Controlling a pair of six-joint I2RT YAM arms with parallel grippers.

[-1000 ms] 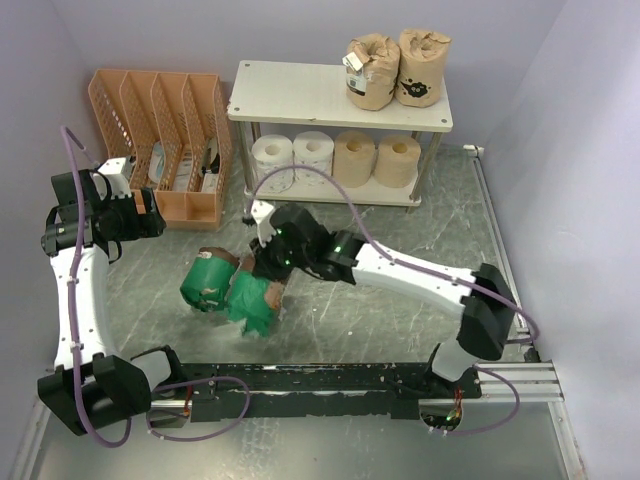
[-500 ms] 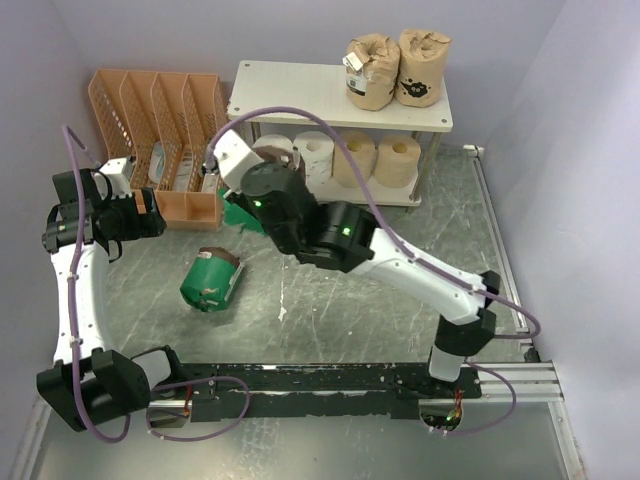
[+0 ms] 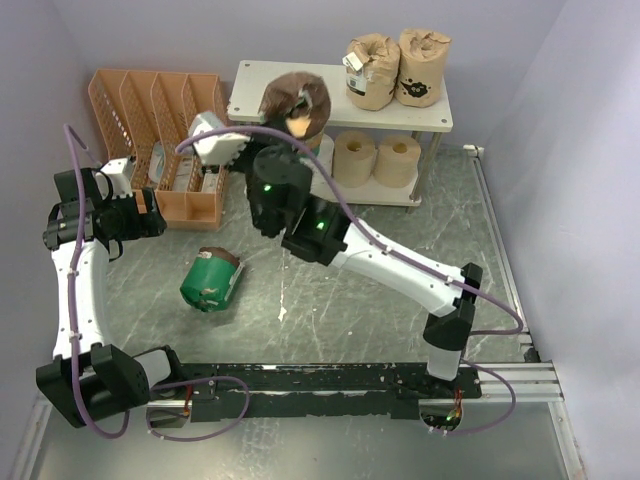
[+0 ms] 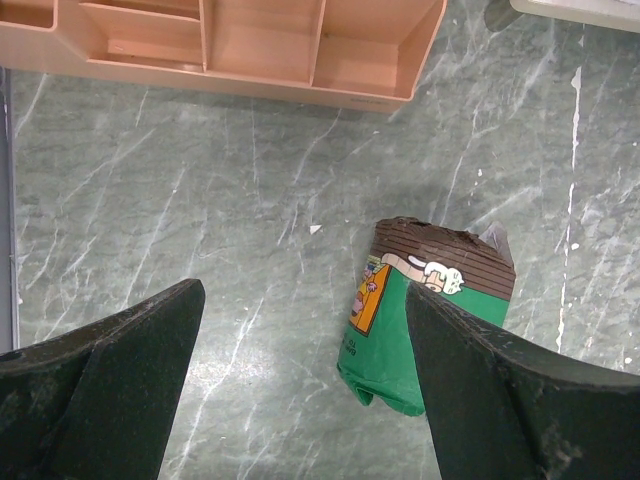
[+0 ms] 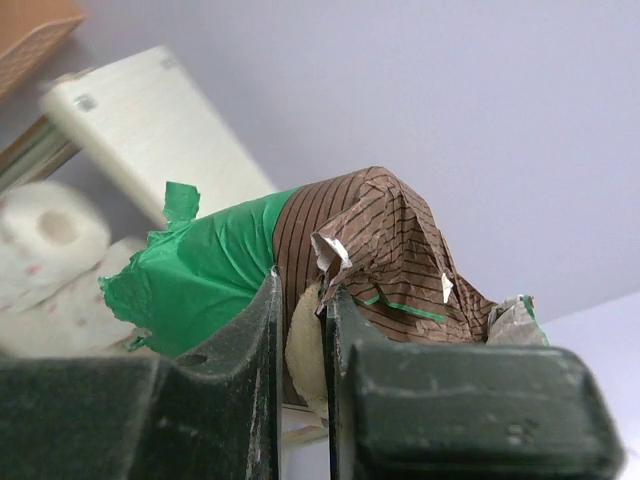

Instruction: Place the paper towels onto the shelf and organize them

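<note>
I have the right gripper (image 5: 300,300) pinched shut on a green roll (image 3: 297,100), held up over the left of the shelf (image 3: 245,90) top board. Next I judge it needs lowering onto bare board beside the wrapped tan rolls (image 3: 395,68), then releasing. The left gripper (image 4: 300,300) hangs wide open above the other green roll (image 4: 425,320), which lies on the table (image 3: 400,260).
</note>
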